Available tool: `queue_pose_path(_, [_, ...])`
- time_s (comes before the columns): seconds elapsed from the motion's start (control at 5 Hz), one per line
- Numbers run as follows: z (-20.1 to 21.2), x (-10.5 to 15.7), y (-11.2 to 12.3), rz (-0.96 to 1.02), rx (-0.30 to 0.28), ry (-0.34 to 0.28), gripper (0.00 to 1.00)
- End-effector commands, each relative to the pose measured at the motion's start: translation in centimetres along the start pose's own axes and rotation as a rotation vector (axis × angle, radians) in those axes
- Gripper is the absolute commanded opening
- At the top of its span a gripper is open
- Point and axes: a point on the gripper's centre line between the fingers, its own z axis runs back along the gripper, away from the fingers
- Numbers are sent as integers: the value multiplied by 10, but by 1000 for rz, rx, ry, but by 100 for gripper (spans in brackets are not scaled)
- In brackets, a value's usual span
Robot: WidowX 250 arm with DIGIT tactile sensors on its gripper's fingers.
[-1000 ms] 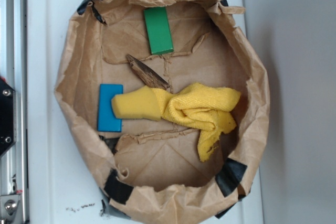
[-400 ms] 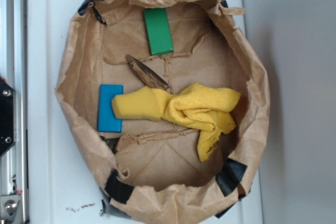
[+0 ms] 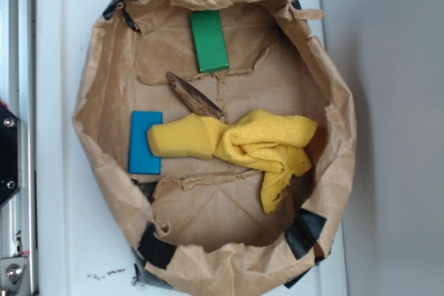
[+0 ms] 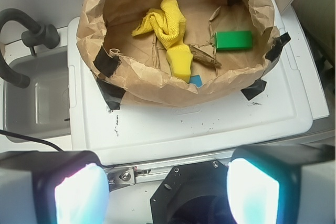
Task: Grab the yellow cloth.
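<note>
The yellow cloth [image 3: 239,145] lies bunched on the floor of a paper bag [image 3: 90,102] whose rolled-down walls form a shallow basin on a white tray [image 3: 55,227]. The walls are fixed with strips of black tape [image 3: 154,246], presumably so that the contents are kept from sliding off. A smooth yellow block at one end of the cloth overlaps the right edge of the blue block [image 3: 143,142]; the other end trails toward the lower right wall. A brown wood fragment [image 3: 194,96] touches the cloth's upper edge, and the green block [image 3: 209,40] lies well apart, near the far wall.

In the wrist view the gripper [image 4: 168,192] is seen outside the bag, above the tray's near edge, with its two fingers [image 4: 79,195] spread wide and nothing between them. The cloth [image 4: 168,32] is seen ahead, beyond the near bag wall [image 4: 157,85].

The task is judged to be at the approach stage; no contact has been made. The raised wall must be cleared before descent. The thick central folds are judged the best target, since the end lying against the yellow block risks the block being pinched along with the fabric.
</note>
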Motion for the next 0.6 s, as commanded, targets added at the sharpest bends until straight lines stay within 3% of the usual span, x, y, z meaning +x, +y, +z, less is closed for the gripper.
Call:
queue_pose_path(0.0, [2,2,0,-8,3,-16,100])
queue_pose_path(0.2, [-8,5,3,45,3,-27,100])
queue_pose_path(0.4, [-28,25,22,50,13,-63,100])
